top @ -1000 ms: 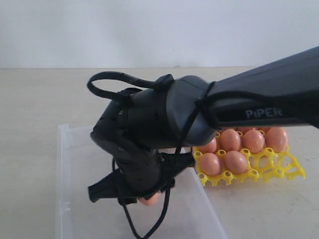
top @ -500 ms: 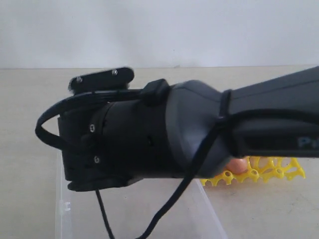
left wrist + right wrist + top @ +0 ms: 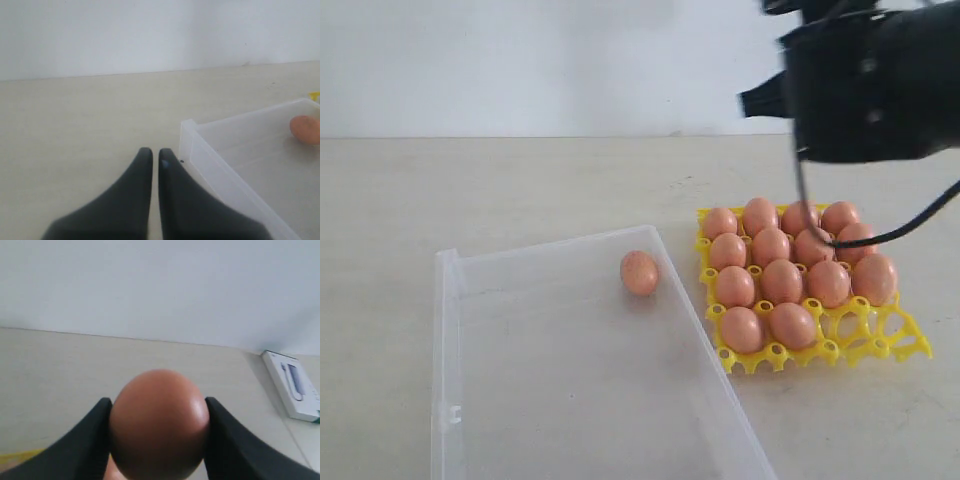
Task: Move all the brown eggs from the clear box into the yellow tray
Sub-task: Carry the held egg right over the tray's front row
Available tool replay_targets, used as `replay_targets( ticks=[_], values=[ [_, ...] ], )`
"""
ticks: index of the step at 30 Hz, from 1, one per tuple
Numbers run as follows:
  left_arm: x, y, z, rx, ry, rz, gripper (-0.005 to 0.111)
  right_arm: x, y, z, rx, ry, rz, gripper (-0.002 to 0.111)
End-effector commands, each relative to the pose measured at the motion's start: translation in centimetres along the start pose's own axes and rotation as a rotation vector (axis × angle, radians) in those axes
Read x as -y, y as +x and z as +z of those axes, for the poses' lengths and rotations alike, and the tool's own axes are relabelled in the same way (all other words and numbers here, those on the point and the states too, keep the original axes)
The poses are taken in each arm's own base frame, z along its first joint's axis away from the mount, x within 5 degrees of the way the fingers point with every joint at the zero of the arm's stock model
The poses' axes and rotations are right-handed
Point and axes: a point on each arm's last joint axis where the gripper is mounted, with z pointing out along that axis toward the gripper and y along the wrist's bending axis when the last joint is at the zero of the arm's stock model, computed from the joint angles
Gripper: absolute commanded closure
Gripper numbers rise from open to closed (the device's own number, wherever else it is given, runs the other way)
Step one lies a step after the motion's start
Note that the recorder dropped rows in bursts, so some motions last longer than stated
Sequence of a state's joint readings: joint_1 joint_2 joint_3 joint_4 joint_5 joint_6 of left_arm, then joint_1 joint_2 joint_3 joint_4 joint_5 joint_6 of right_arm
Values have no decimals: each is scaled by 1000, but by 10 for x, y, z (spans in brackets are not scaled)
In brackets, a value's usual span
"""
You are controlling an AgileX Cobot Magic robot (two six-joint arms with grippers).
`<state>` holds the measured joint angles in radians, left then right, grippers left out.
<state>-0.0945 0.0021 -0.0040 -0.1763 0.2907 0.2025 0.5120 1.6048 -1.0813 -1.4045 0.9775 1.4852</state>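
Gripping one brown egg (image 3: pixel 159 422) squarely between them, right jaws stand spread to egg width. Left jaws nearly closed, empty, above tabletop (image 3: pixel 75 115) beside clear box (image 3: pixel 220 175). One loose egg (image 3: pixel 639 272) lies in box, toward its 1 o'clock corner. Yellow tray (image 3: pixel 880 345), mostly filled, sits at box's 3 o'clock. Versus 1.0 s ago: right arm (image 3: pixel 870 85) risen from box to above tray.

Ext. cam looks down obliquely over the surface (image 3: pixel 520 180) toward the wall (image 3: pixel 520 60), fairly near. L wrist cam sits low behind its pincer (image 3: pixel 151 152), sharing the clear box (image 3: pixel 215 170) w/ ext.; R wrist cam faces the wall.
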Motion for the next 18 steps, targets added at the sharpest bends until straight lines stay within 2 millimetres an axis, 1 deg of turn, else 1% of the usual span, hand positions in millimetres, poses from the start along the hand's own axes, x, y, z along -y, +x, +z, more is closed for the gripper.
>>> replay_targets(
  ticks=[1, 4, 5, 6, 8, 10, 11, 12, 13, 14, 16, 18],
  values=[
    [0, 1, 0, 5, 6, 4, 103, 80, 8, 40, -48, 66, 20, 108],
    [0, 1, 0, 5, 6, 4, 103, 134, 24, 62, -102, 78, 147, 108],
    [0, 1, 0, 5, 6, 4, 103, 144, 28, 67, -100, 30, 176, 108],
    [0, 1, 0, 5, 6, 4, 103, 160, 34, 75, -98, -9, 205, 108],
    [0, 1, 0, 5, 6, 4, 103, 173, 36, 84, -36, -183, 222, 108],
    [0, 1, 0, 5, 6, 4, 103, 180, 35, 87, 53, -385, 158, 108],
    [0, 1, 0, 5, 6, 4, 103, 182, 34, 85, 113, -479, 107, 108],
    [0, 1, 0, 5, 6, 4, 103, 184, 33, 83, 169, -533, 64, 108],
    [0, 1, 0, 5, 6, 4, 103, 185, 32, 84, 206, -540, 49, 108],
    [0, 1, 0, 5, 6, 4, 103, 186, 28, 85, 242, -527, 88, 108],
    [0, 1, 0, 5, 6, 4, 103, 184, 24, 86, 282, -515, 107, 108],
    [0, 1, 0, 5, 6, 4, 103, 178, 19, 82, 354, -550, 17, 108]
  ],
)
